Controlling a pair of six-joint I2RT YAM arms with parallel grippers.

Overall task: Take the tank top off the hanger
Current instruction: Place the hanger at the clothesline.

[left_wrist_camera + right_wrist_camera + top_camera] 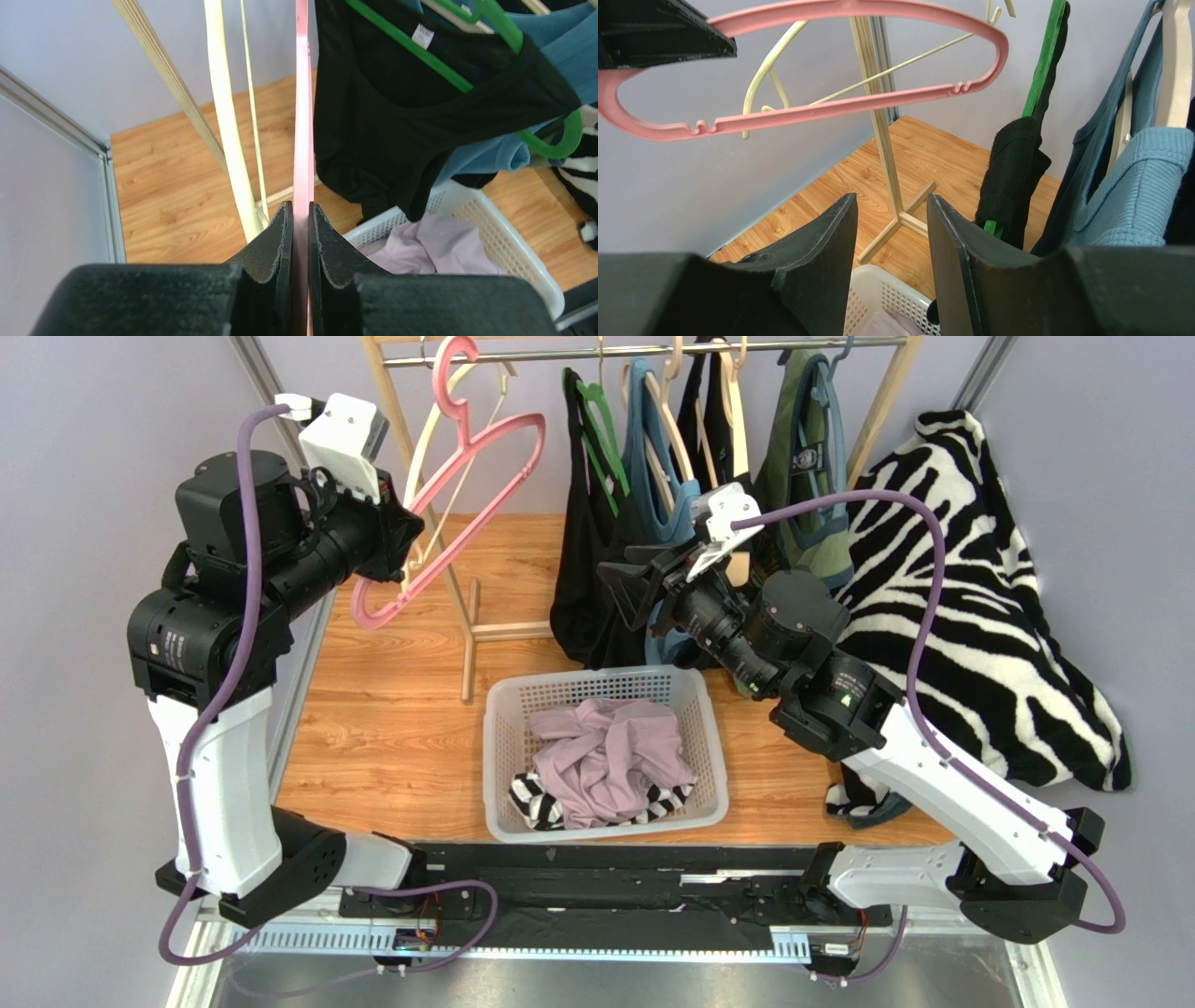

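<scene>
Hanger (302, 105), pink and bare, is pinched edge-on near one end between the clenched fingers of the left gripper (302, 210), its hook up at the rail (631, 353). The right gripper (892, 203) is spread and empty beside a black tank top (582, 574) on a green hanger (421, 52). A crumpled lilac top (610, 749) lies in the white basket (603, 826).

- Walls (84, 420): plain pale grey-lilac panels at left, back and right.
- Aluminium posts (260, 371) stand in the back corners; a matching profile (114, 210) runs along the foot of the left wall.
- Floor (379, 714): light wood-grain board, matt finish.
- Clothes rack (512, 630): pale wooden legs, splayed, with a cross foot on the board. Metal rail (540, 356) across the top, near the back wall.
- Light: even and soft, with faint shadows on the wood.
</scene>
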